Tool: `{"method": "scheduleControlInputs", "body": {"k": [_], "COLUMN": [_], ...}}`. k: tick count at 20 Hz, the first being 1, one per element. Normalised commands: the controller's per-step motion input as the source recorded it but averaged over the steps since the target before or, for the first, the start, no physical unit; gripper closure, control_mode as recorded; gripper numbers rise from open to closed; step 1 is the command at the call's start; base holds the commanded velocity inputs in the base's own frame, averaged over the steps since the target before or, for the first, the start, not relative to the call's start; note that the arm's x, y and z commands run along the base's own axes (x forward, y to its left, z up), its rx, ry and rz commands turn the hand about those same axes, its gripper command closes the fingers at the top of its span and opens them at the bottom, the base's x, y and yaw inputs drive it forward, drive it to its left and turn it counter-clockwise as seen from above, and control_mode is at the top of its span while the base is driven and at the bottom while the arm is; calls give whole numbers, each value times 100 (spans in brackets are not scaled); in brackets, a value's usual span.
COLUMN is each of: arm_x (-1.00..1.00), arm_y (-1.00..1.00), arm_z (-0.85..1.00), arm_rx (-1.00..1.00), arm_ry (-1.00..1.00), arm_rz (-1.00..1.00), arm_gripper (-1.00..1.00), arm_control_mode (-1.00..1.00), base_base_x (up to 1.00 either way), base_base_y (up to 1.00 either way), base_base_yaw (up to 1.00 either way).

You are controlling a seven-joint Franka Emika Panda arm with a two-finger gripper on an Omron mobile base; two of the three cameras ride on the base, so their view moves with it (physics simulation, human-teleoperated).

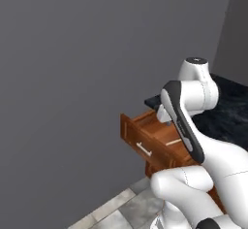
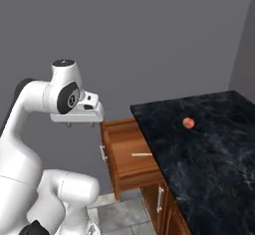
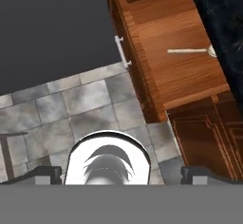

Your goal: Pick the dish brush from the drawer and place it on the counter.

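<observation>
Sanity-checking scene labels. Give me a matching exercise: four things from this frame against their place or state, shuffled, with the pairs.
Things:
1. dish brush
2. drawer
3. red-orange fruit
4. pincer

Place or state:
A. on the counter
B. pulled open
C. lying on the drawer floor
D. open, holding nothing, above the tiled floor

Pairs: 1-C, 2-B, 3-A, 4-D

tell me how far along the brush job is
Done: the drawer stands pulled open, with the dish brush lying bare on its floor. In hand: nothing; the claw is open and empty, up above the floor tiles off the drawer's front, not over the brush. Left: move over the brush, come down, grip it, lift it out and set it on the counter.
</observation>
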Motion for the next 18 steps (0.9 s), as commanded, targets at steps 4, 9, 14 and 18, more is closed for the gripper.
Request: {"method": "scheduleControlInputs", "body": {"k": [4, 9, 14, 18], "arm_x": [0, 0, 6, 29], "arm_y": [0, 0, -4, 0], "arm_z": [0, 0, -5, -37], "arm_rx": [0, 0, 0, 0], "arm_ry": [0, 0, 5, 8], "arm_rz": [0, 0, 17, 18], "arm_gripper": [-100, -100, -100, -100], "arm_control_mode": [100, 100, -100, -100], "base_base_x": [-20, -5, 0, 0], "base_base_y": [-89, -69, -12, 0], "base_base_yaw": [51, 41, 13, 0]}}
